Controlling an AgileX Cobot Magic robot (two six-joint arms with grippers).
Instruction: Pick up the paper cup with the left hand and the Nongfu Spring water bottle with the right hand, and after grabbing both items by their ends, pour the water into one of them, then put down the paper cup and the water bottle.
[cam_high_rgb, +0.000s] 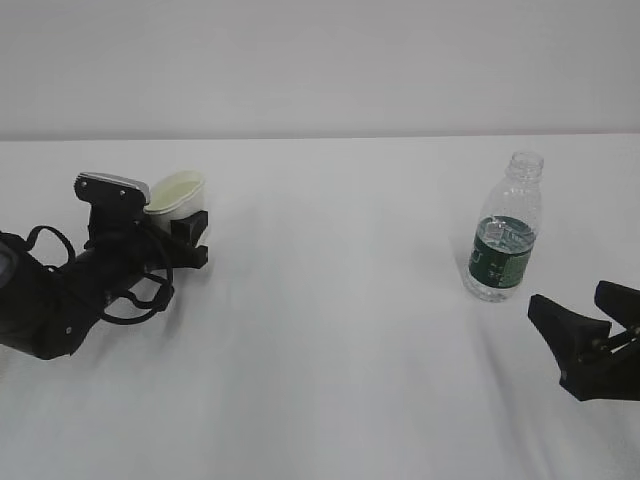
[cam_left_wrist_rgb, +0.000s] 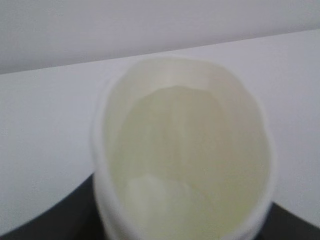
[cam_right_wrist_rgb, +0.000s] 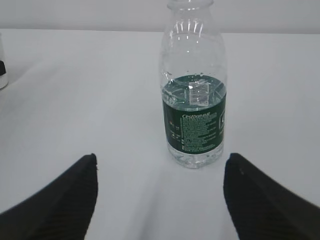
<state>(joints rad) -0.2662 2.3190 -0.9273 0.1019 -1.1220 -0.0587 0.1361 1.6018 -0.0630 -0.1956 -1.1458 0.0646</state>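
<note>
While the Cestbon water bottle (cam_right_wrist_rgb: 194, 90) stands upright on the desk (cam_high_rgb: 330, 330), long axis vertical, it sits just ahead of the right gripper (cam_right_wrist_rgb: 159, 192), whose jaws gape wide & empty, bottle btwn their line. Bottle: uncapped, water (cam_right_wrist_rgb: 194, 95) approx to label top. Far left of bottle, left gripper (cam_high_rgb: 185, 238) clamps the paper cup (cam_left_wrist_rgb: 182, 150), squashed oval; contents unclear.

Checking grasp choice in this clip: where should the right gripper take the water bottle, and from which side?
Best on the labelled lower body of the water bottle, probably straight ahead from the near side. It stands upright and uncapped, partly filled, and the open right gripper already frames it; the narrow neck up top offers less hold.
</note>
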